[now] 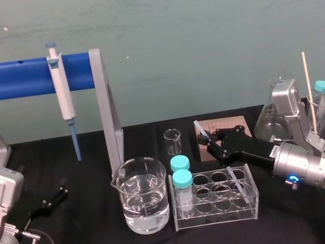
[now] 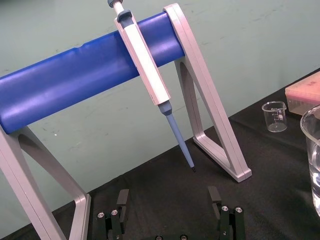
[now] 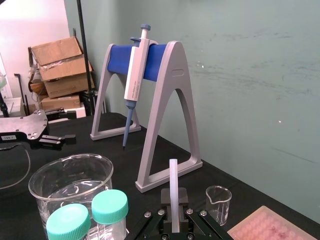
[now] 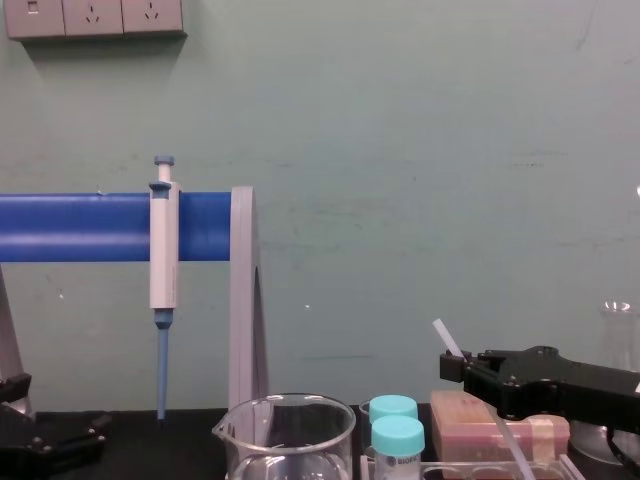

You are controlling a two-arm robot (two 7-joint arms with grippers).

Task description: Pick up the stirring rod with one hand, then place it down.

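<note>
Holding the rod (image 1: 201, 131) now: right gripper (image 1: 213, 145) fingers clamped on it, tilted above the rack (image 1: 214, 214). It looks light, stiff, slick, probably brittle, so I'd favour a gentle grip near mid-length. Left gripper (image 1: 59, 194) sits parked far left, fingers spread. No writing I can read anywhere.

pipette (image 1: 61, 88) hangs on blue stand (image 1: 13, 79); beaker (image 1: 139, 187) beside tube rack (image 1: 214, 213)
</note>
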